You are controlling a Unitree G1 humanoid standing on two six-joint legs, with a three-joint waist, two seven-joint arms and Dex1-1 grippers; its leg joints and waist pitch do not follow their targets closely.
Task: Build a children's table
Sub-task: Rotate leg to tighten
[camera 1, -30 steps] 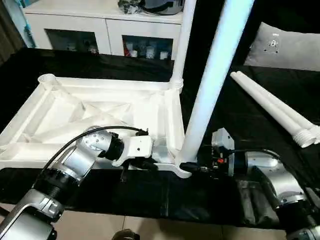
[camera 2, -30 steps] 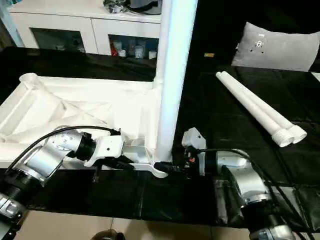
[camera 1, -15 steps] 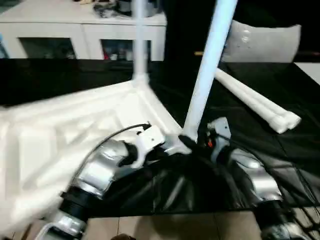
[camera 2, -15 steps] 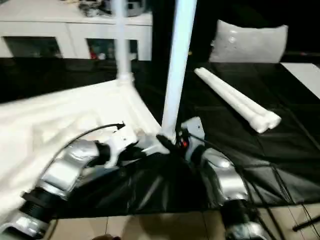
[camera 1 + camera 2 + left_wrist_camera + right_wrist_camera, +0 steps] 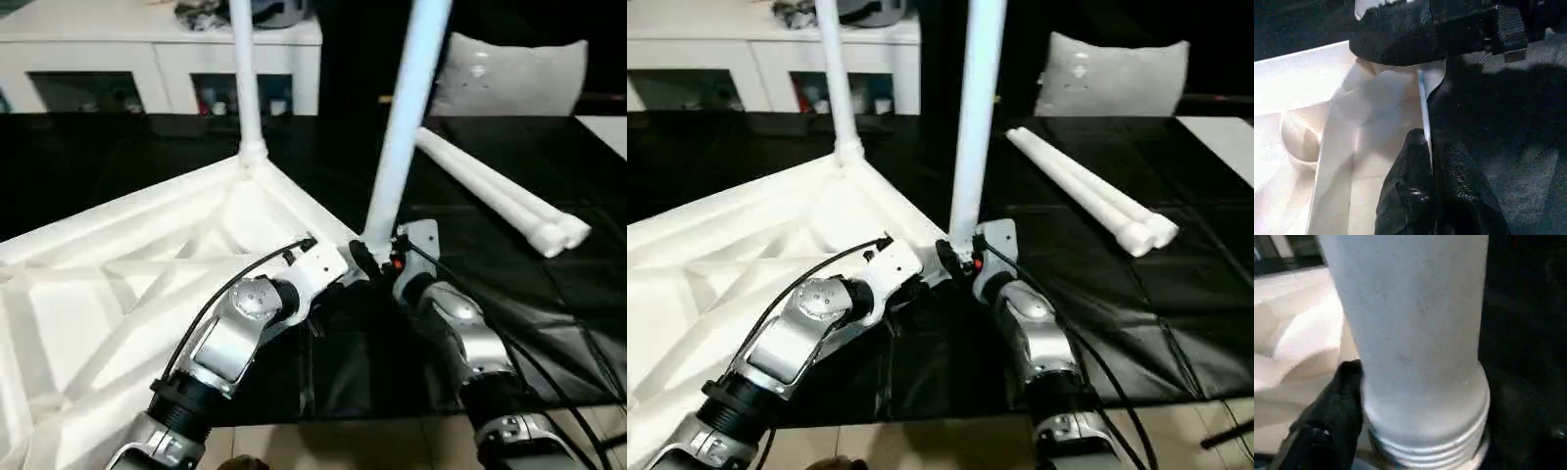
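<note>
The white table top [image 5: 118, 264] lies underside up, ribs showing, set at an angle across the black-covered table. Two white legs stand in its corner sockets: the far leg [image 5: 245, 88] and the near leg [image 5: 407, 117]. My left gripper [image 5: 341, 272] is shut on the top's thin rim [image 5: 1422, 98] right beside the near corner. At that corner my right gripper [image 5: 375, 257] is shut around the near leg's ribbed base [image 5: 1420, 431], with one black finger [image 5: 1327, 416] showing beside it. Two loose legs [image 5: 490, 191] lie side by side to the right.
A grey-white cushion [image 5: 509, 76] rests at the back right behind the loose legs. A white cabinet [image 5: 147, 49] stands along the back. The black table cover [image 5: 549, 294] stretches right of my arms. The top's near-left part overhangs the table's front edge.
The table top has swung round from lying square to the front edge to lying at an angle, both grippers moving with its near corner. The camera has also shifted.
</note>
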